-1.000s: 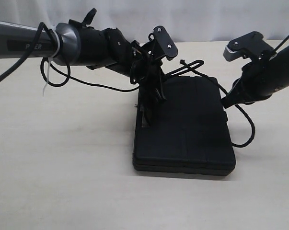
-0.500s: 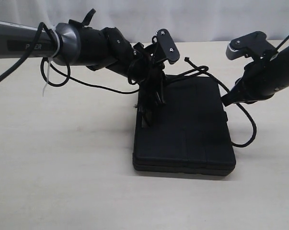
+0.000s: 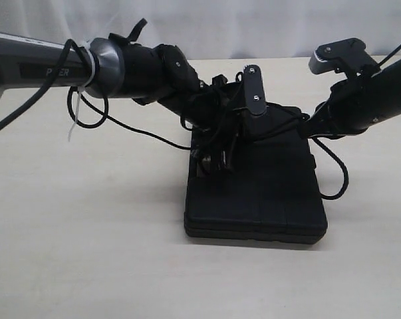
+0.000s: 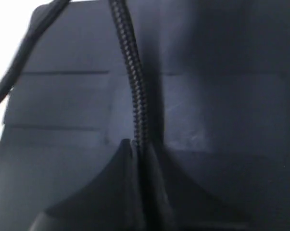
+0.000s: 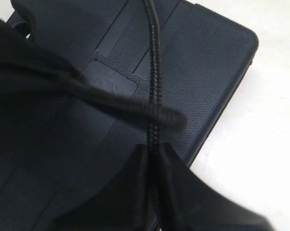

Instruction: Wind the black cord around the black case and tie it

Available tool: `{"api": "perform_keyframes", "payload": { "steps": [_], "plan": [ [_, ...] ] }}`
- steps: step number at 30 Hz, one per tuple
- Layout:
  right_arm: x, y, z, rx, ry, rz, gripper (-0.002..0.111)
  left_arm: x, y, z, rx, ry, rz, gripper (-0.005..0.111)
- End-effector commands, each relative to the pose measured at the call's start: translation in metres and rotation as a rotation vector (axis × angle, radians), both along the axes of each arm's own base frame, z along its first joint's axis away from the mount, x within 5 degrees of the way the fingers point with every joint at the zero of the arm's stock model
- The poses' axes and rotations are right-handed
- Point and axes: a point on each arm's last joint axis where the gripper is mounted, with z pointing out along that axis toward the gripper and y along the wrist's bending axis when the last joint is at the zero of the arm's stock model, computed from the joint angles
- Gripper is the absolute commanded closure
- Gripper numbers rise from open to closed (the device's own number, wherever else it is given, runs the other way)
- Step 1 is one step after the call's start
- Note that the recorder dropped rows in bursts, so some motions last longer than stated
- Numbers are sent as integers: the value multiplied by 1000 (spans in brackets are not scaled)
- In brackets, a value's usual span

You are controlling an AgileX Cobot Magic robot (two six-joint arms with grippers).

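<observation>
Left gripper (image 4: 141,150) clenched on black cord (image 4: 132,82), over far half of black case (image 3: 260,193); left arm reaches in from left, wrist bent downward. Right gripper (image 5: 152,150) pinches the cord at case's far right corner, right arm slanting in from right. Case lies flat and shut on pale table (image 3: 87,252). Cord runs across case's far end between grippers, slack loop on table beside case's right side. White lettering on left arm partly hidden by wire (image 3: 87,119): "P", "ER" legible.

The black case (image 5: 202,57) is finely stippled, the black cord (image 4: 133,86) braided, the table (image 3: 87,252) pale beige.
</observation>
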Motion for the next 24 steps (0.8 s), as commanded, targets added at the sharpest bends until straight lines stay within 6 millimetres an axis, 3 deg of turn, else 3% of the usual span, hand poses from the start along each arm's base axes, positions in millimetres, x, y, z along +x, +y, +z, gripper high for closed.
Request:
{"api": "perform_keyframes", "payload": {
  "steps": [1,9,10,12,13,16,19,24],
  "plan": [
    [-1,1,2,3,-7,6,104,-4,-6,10,-42,15,-2,107],
    [0,1,0,-11,-10,32,101,-12,-8,14,-68,78,-48,104],
    [-1,1,0,-11,-9,32,97,-12,-8,14,-71,79,-46,99],
    [-1,1,-1,-9,-3,35,87,-14,-8,14,-66,93,-61,79],
    [-1,1,-1,-9,-3,35,82,-17,-7,12,-48,115,-92,63],
    [-2,1,-1,-23,6,50,75,-17,-6,15,-38,97,-100,46],
    [-2,0,3,-28,3,49,75,-16,0,18,26,72,-115,46],
    [11,7,43,37,-1,78,75,-21,3,19,41,131,-141,46]
  ]
}}
